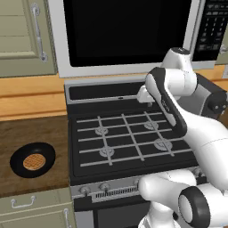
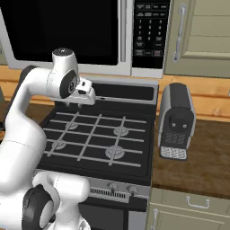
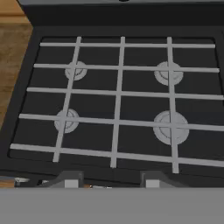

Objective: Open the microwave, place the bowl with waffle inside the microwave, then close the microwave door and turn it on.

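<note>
Door (image 1: 127, 33) shut above stove (image 1: 129, 138); likely stiff, hinged, best taken at bar handle (image 2: 123, 31). Bowl (image 1: 33, 159) left of stove, light, rigid, waffle (image 1: 35, 161) loose inside. Gripper (image 3: 111, 181) above stove, half parted, grasping nothing

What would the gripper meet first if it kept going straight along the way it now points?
Most likely the stove: the gripper looks down onto its grey grates between the four burners, with nothing between them, though depth is hard to judge.
</note>
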